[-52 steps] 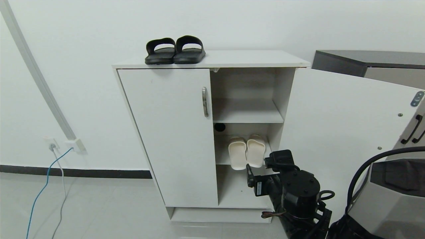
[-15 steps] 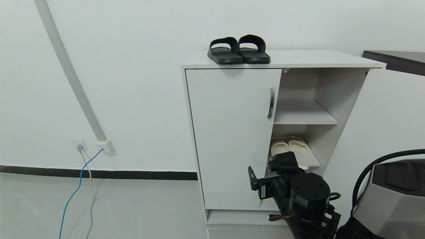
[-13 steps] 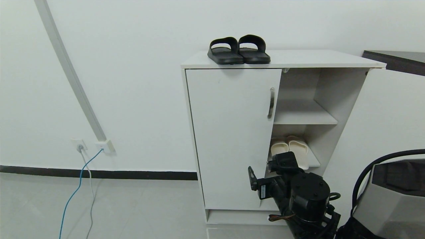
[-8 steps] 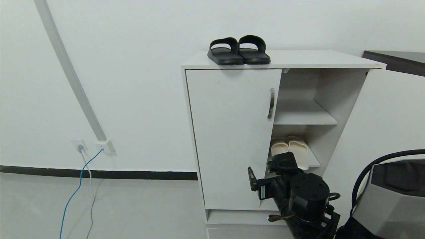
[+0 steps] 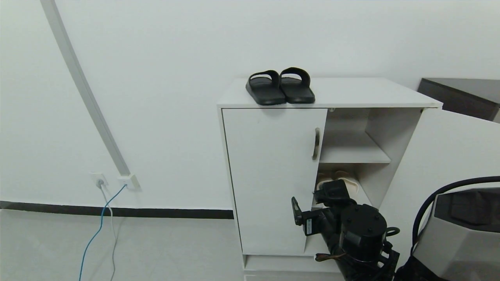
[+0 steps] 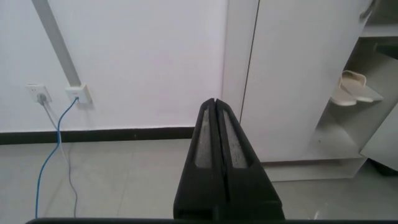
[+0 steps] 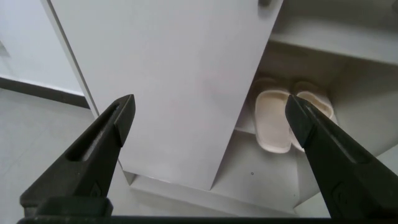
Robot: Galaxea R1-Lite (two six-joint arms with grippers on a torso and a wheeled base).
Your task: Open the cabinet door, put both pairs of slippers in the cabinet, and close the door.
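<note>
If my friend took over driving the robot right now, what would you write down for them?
The left claw is shut and holds nothing.
The right claw is open and empty, facing the cabinet.
Done: the right door is open and the white slippers are inside the cabinet.
Left: the black slippers sit on the cabinet top. Put them inside, then close the right door.

One black finger of the right gripper hides part of the cream rubber slippers just behind it.
</note>
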